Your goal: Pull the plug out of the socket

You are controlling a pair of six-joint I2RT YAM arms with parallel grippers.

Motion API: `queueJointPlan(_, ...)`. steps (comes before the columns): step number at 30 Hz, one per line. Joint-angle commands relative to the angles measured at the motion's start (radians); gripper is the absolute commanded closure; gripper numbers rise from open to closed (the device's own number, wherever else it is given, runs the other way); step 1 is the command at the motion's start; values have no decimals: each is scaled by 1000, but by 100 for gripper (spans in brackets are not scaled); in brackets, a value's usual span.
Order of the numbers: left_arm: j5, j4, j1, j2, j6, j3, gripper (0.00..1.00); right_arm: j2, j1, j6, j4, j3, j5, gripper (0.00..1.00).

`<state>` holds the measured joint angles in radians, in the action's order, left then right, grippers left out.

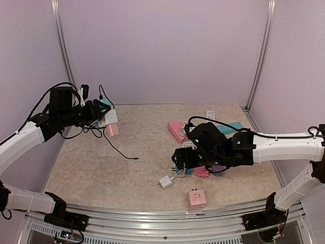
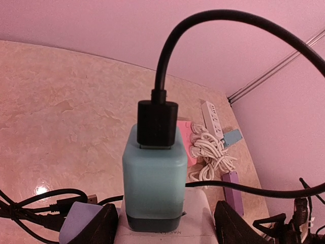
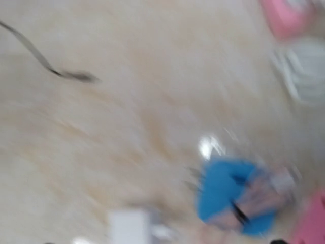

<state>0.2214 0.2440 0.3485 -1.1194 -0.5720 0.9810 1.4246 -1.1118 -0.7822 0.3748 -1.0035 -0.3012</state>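
Note:
My left gripper (image 1: 104, 118) is raised at the far left and shut on a white socket block (image 1: 109, 120). A teal plug adapter (image 1: 105, 104) sits plugged into it. In the left wrist view the teal adapter (image 2: 154, 178) stands upright on the white socket (image 2: 203, 223) between my dark fingers (image 2: 96, 226), and a black cable connector (image 2: 157, 123) is stuck in its top. My right gripper (image 1: 179, 161) hangs low over the table's middle right, near a blue plug (image 3: 226, 190). The right wrist view is motion-blurred and does not show the fingers.
A pink cube socket (image 1: 112, 130) is raised with the white socket block, just under it, and a loose black cable (image 1: 122, 151) lies below the left gripper. A white charger (image 1: 165, 181) and a pink socket (image 1: 196, 198) lie near the front. A pink strip (image 1: 176, 130), a white strip (image 1: 210, 115) and a teal strip (image 1: 231, 127) lie behind the right arm.

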Motion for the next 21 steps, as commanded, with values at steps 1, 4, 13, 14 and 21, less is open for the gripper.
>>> queueJointPlan(1,7,-141,2,-36,-120,50,76,35,-72,142,-68,-138,-115,10)
queueJointPlan(4,18,-197,-7,-26,-169,-10,76,88,-96,199,-178,-187,-98,10)
queueJointPlan(13,107,-235,-9,2,-150,-70,76,323,-96,250,-340,-388,19,9)
queueJointPlan(14,114,-235,-9,5,-148,-71,76,344,-97,251,-341,-412,32,8)
queueJointPlan(21,151,-262,3,17,-139,-74,76,458,-85,254,-330,-540,137,8)
